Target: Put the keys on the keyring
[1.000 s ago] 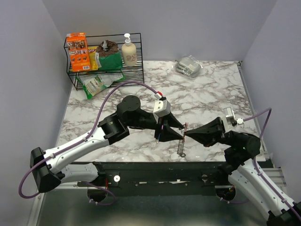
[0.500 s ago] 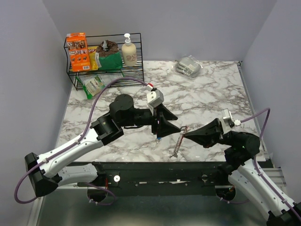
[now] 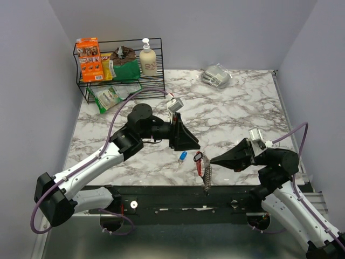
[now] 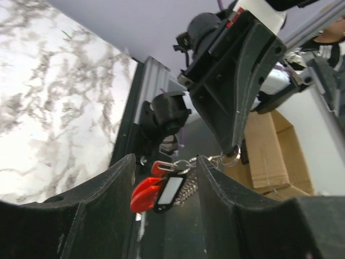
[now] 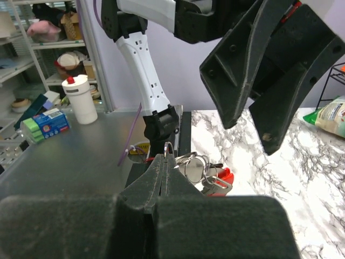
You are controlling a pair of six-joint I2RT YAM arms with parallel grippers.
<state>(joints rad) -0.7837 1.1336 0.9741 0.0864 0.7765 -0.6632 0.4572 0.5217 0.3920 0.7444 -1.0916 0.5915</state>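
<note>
Closest to the near edge, the right gripper [image 3: 212, 160] is pinched fully closed on one small silver ring of the keyring [image 3: 205, 170]. The right wrist view shows that ring poking up between the closed tips, with more rings and the red clip [image 5: 226, 175] bunched just behind. From above, the chain hangs down past the table's front edge and the red clip sits just left of the right gripper's tip. In the left wrist view a little dark tag with a white face [image 4: 170, 190] hangs right beside the clip.

Next up, the key with the blue head [image 3: 183, 156] lies on the marble table [image 3: 242, 108], just left of the red clip and not touching it. I can't make out any other loose keys.

A bit further back, the left gripper [image 3: 188, 144] hangs just beyond the blue key. Its jaws are spread partway and there's nothing between them. Its wrist view looks straight through the gap at the keyring.

Way at the back left there's a wire rack [image 3: 160, 59] with an orange box [image 3: 89, 59], some packets and a pump bottle [image 3: 148, 62]. A foil packet [image 3: 215, 75] sits at the back centre-right.
</note>
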